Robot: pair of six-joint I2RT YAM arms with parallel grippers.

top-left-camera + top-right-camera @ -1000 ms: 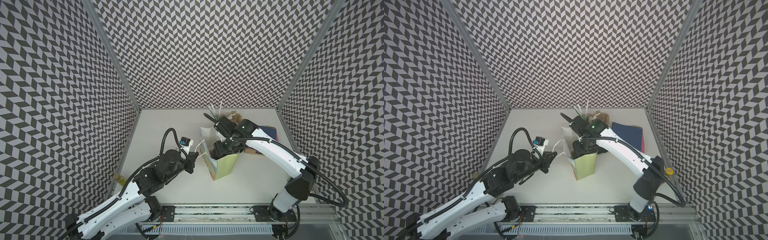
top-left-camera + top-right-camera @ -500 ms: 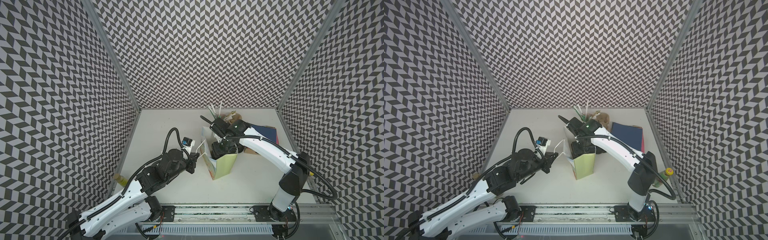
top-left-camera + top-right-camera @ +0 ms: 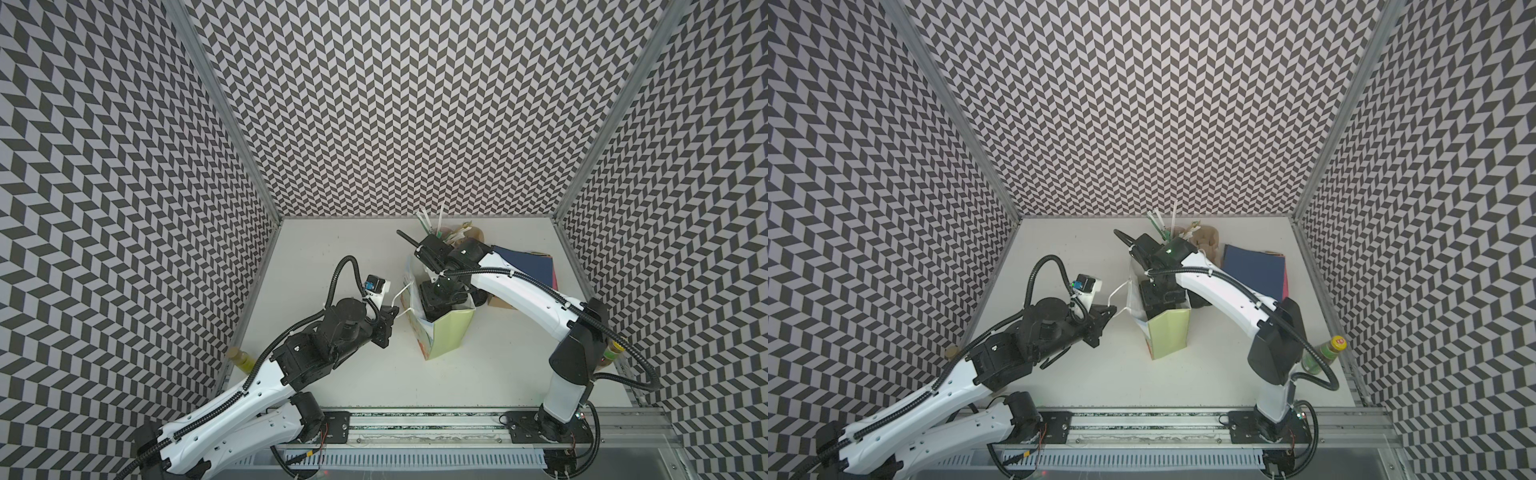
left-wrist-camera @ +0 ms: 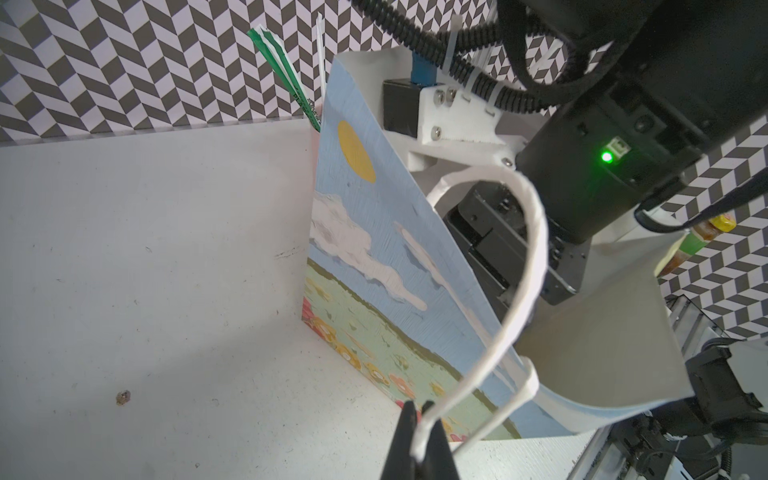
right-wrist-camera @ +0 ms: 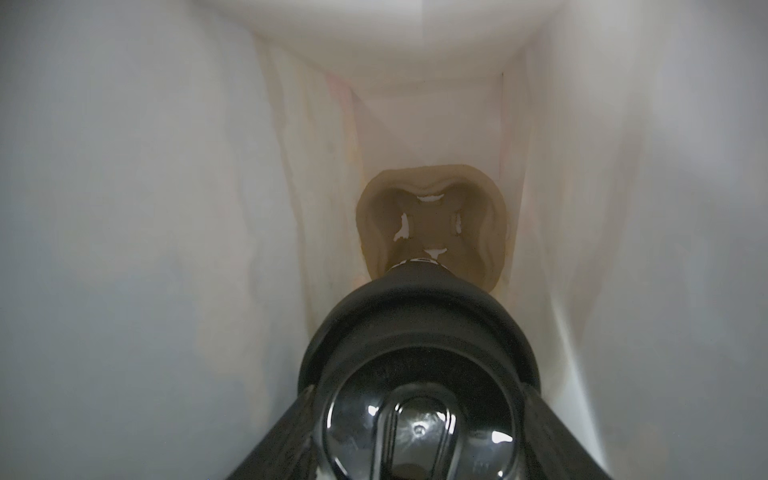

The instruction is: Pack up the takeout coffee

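Coffee cup [image 5: 415,324] hangs upright inside the gift bag [image 4: 365,257], above the pulp carrier [image 5: 490,232] at the bottom. Your right end effector [image 5: 419,388] clasps it on both sides near its lid [image 5: 415,432]. It is probably light, with crushable paper walls, so squeeze gently there, where it is likely stiffest. Your left end effector [image 4: 419,432] pinches the bag's handle [image 4: 530,266].

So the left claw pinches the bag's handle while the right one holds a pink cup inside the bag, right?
The cup is black, not pink, as the right wrist view shows. The left claw pinches the handle of the bag, and the right claw holds the cup inside.
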